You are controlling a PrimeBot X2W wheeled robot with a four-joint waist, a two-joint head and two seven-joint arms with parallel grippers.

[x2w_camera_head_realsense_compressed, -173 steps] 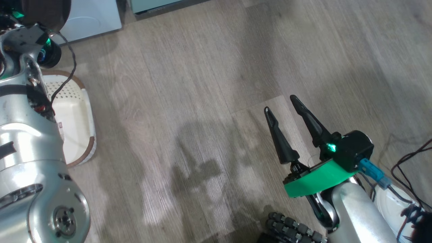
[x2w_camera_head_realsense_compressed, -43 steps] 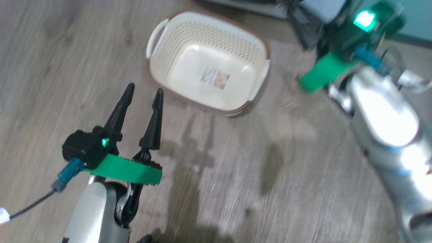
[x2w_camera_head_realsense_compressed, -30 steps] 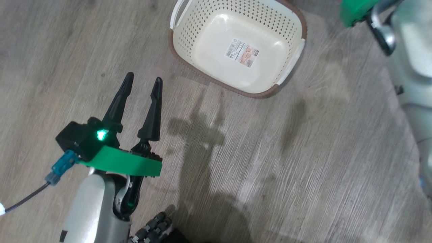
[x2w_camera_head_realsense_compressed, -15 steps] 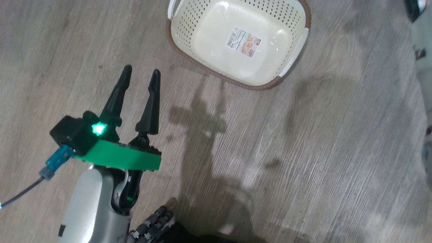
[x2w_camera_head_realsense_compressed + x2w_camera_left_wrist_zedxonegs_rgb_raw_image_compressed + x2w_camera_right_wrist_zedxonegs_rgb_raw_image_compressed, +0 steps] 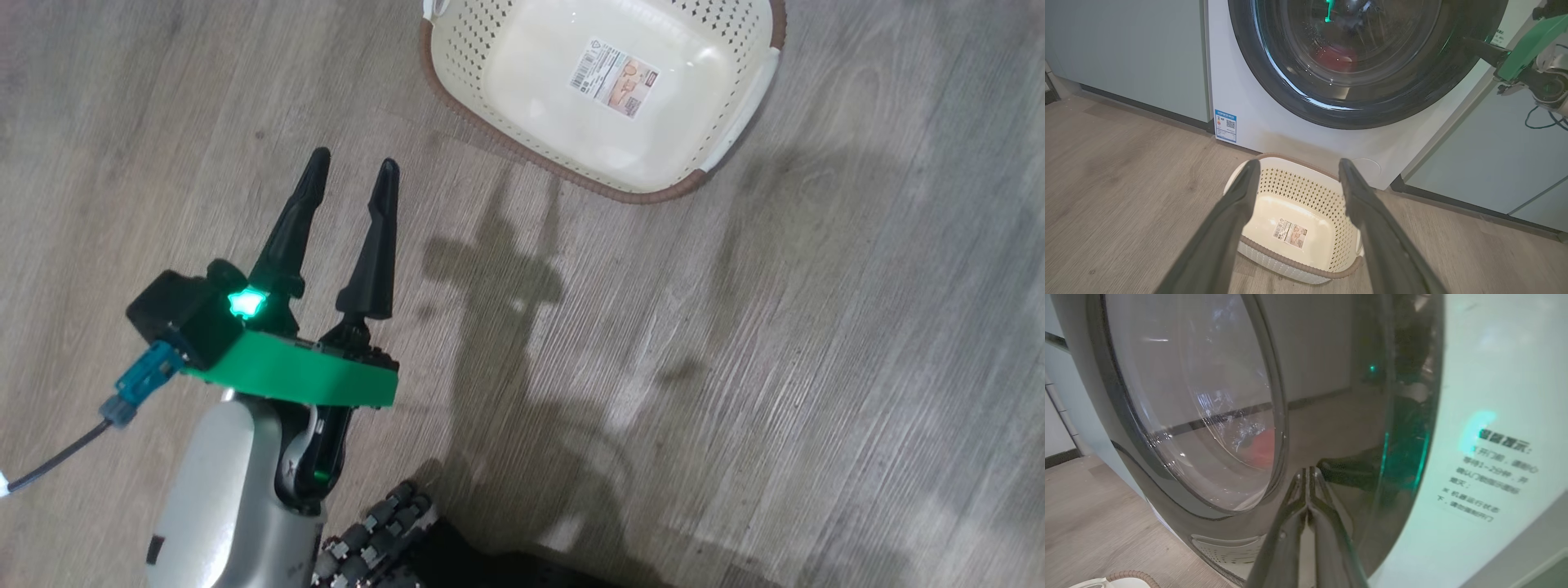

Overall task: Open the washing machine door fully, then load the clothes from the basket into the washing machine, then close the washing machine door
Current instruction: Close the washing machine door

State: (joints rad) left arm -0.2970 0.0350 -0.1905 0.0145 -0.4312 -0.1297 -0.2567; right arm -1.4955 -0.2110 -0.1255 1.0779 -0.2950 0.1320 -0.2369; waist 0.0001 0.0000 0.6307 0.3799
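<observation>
Cream perforated plastic basket (image 5: 1306,185) before black-rimmed round glass door (image 5: 1372,116).
Left gripper (image 5: 1299,163) spread; right gripper (image 5: 1306,470) pinched together at door rim; red behind glass, likely clothes (image 5: 1337,59).

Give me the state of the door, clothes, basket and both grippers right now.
Door: looks shut, flush with the washing machine front.
Clothes: inside the washing machine, red showing through the door glass.
Basket: upright on the floor, empty.
Left gripper: open, holding nothing.
Right gripper: shut, tips at the door's black rim, gripping nothing.
</observation>
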